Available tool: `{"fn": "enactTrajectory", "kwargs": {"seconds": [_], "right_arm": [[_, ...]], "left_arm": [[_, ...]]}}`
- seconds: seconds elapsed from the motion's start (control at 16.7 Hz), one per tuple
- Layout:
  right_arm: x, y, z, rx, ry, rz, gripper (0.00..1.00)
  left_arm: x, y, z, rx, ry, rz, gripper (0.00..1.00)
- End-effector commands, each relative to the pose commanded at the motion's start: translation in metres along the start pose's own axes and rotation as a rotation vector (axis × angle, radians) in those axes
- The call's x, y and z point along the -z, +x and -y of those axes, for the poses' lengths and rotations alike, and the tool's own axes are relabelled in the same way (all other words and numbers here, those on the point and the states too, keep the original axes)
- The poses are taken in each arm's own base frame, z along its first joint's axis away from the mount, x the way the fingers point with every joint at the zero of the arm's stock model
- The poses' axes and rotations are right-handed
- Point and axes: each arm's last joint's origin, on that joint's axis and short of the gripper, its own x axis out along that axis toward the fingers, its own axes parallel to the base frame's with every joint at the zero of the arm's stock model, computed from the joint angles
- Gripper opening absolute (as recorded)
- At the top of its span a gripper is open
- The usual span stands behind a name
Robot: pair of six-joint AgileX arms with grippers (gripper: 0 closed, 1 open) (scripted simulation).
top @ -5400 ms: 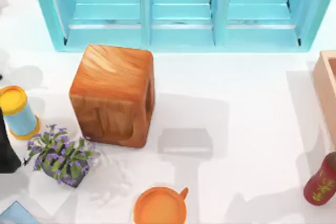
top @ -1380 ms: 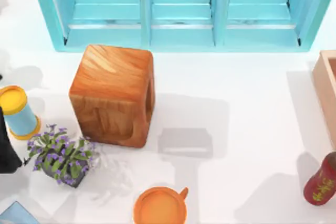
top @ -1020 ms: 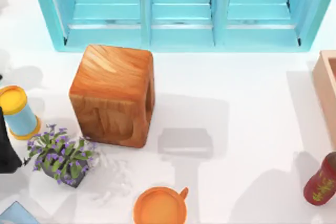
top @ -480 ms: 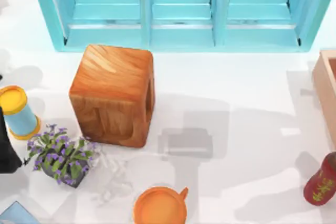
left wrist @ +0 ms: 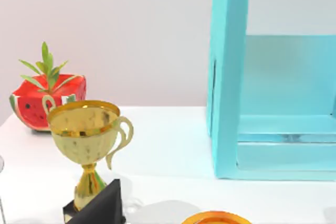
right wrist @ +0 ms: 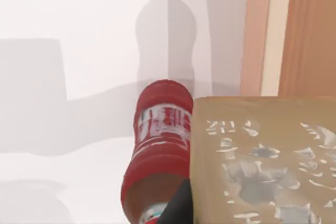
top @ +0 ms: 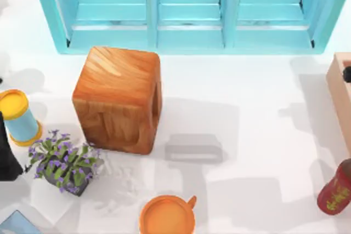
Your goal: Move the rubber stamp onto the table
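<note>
The rubber stamp (right wrist: 262, 161), a pale tan block with whitish flecks, sits close in the right wrist view, and one dark finger (right wrist: 177, 209) lies against its side. My right gripper (top: 346, 73) shows as a dark tip at the top view's right edge, above the light wooden box (top: 339, 97). In the right wrist view the light wooden box lies under the stamp, beside the dark red bottle (right wrist: 157, 145). My left arm (top: 6, 154) stays parked at the left edge.
A turquoise shelf unit (top: 186, 12) spans the back. A large orange-brown cube (top: 118, 100) stands left of centre, with a yellow-topped can (top: 16, 116), a purple-flowered plant (top: 64, 164) and an orange cup (top: 166, 216) around it. The red bottle (top: 335, 190) stands at the right front.
Arm shadows on the table's right side have shifted toward the back and the wooden box. A dark tip of my right gripper has come into the top view at the right edge.
</note>
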Motion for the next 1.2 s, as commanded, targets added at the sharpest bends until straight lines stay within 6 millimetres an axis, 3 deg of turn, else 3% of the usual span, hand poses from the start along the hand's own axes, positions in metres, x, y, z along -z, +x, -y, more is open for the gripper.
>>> {"fn": "enactTrajectory", "kwargs": {"seconds": [0.36,0.54,0.72,0.9,1.2], "right_arm": [[-0.011,0.006,-0.007,-0.003,0.006,0.002,0.00],[-0.041,0.029,-0.036,-0.002,0.003,-0.002,0.00],[-0.072,0.071,-0.076,0.005,0.003,-0.022,0.00],[-0.089,0.102,-0.110,0.002,0.004,-0.011,0.00],[-0.093,0.110,-0.120,-0.001,0.005,-0.001,0.00]], "left_arm": [[0.000,0.000,0.000,0.000,0.000,0.000,1.00],[0.000,0.000,0.000,0.000,0.000,0.000,1.00],[0.000,0.000,0.000,0.000,0.000,0.000,1.00],[0.000,0.000,0.000,0.000,0.000,0.000,1.00],[0.000,0.000,0.000,0.000,0.000,0.000,1.00]]}}
